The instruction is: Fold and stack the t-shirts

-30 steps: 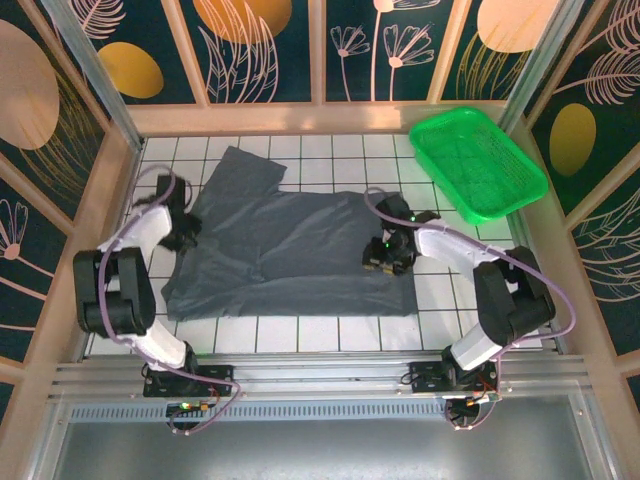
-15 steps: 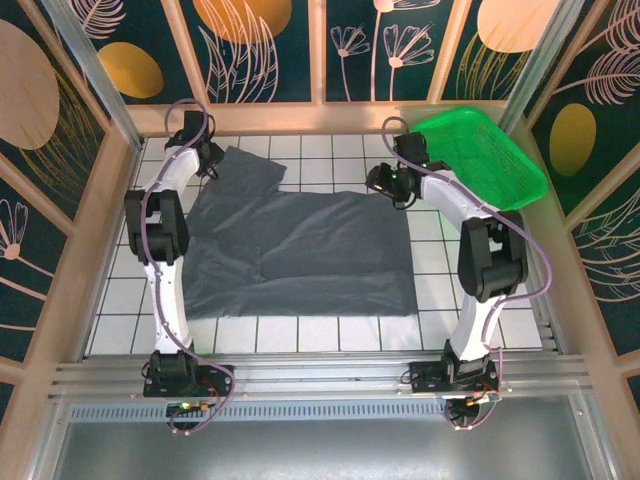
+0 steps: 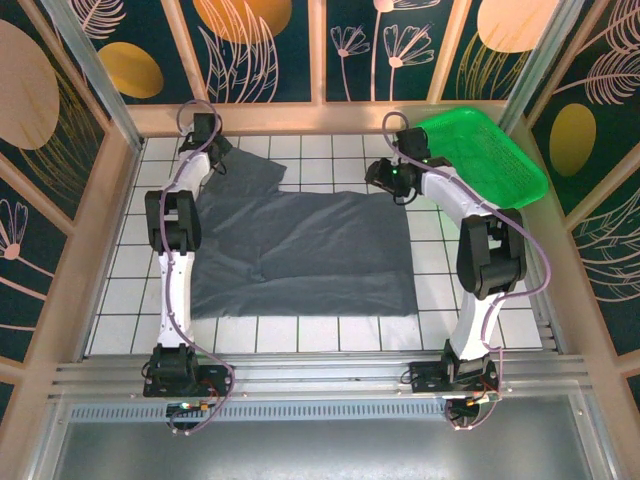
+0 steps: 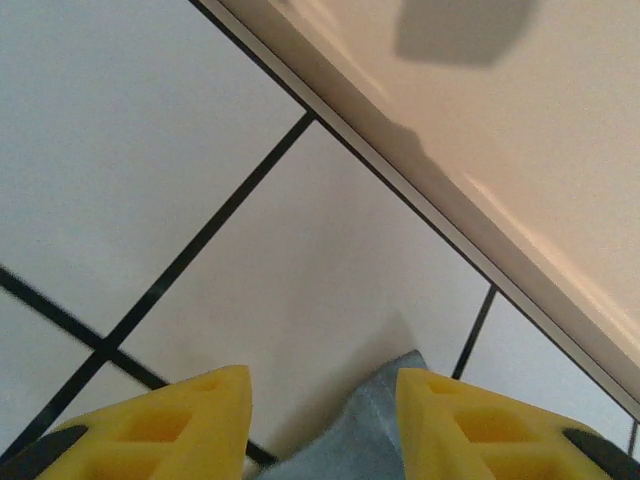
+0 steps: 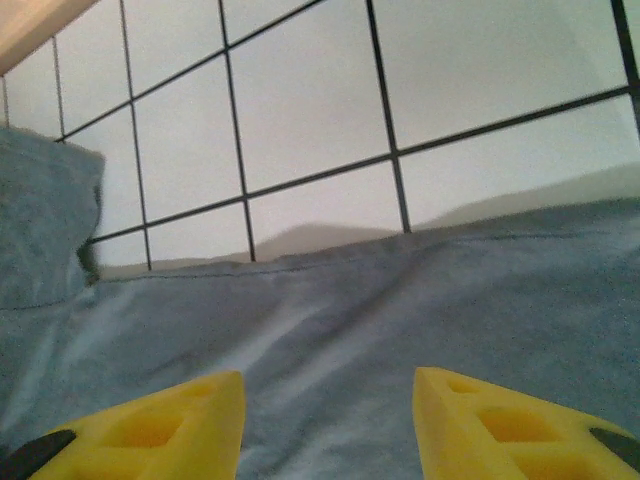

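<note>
A dark slate-grey t-shirt (image 3: 300, 250) lies spread flat on the white tiled table, one sleeve reaching toward the back left. My left gripper (image 3: 218, 148) is stretched out to that far sleeve corner. In the left wrist view its yellow fingers (image 4: 200, 410) stand open, with the tip of the grey cloth (image 4: 375, 425) between them, close to the right finger. My right gripper (image 3: 380, 180) hovers at the shirt's far right corner. Seen from the right wrist, that gripper (image 5: 330, 400) is open just over the grey cloth (image 5: 400, 320), whose hem runs across the tiles.
A bright green mesh basket (image 3: 480, 160) sits at the back right, just behind the right arm. The pale wooden rail (image 3: 320, 118) borders the table's far edge, very near the left gripper. Bare tiles (image 3: 300, 335) lie in front of the shirt.
Both arms have swung from the shirt's near sides out to its far edge, the left to the back-left sleeve corner, the right to the back-right corner. The shirt looks flatter on the left.
</note>
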